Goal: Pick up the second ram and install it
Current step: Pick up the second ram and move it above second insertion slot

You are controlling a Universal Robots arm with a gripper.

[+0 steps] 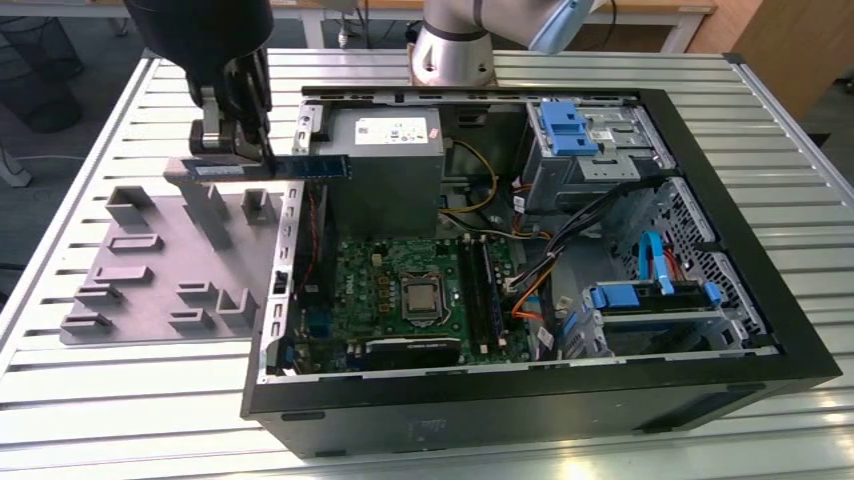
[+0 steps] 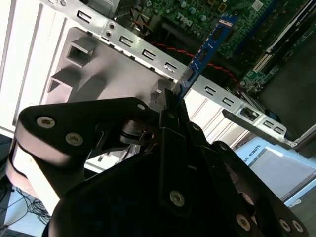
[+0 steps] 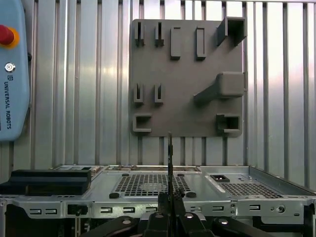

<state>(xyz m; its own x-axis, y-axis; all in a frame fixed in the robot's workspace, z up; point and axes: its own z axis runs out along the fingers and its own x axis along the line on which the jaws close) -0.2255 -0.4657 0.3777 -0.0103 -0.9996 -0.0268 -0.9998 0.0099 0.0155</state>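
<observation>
We see the memory stick [image 3: 170, 153] edge-on in the first wrist view, so its chips are hidden from us, the tool [image 1: 248, 158] covers part of it in the exterior view, and that view's top edge cuts off the arm [image 1: 454, 45].

surface: ribbed metal table [image 1: 107, 110] | on it: grey holder tray [image 1: 147, 280], open computer case [image 1: 534, 395]

A robotics lab or workshop — a ribbed metal surface [image 1: 120, 400] carries an opened computer case [image 1: 534, 400], with a grey holder tray [image 1: 147, 270] at its nine o'clock and a robot arm's base [image 1: 451, 55] at twelve in the exterior view. A control pendant [image 3: 12, 89] with a red button [image 3: 4, 35] lies on the slats.
</observation>
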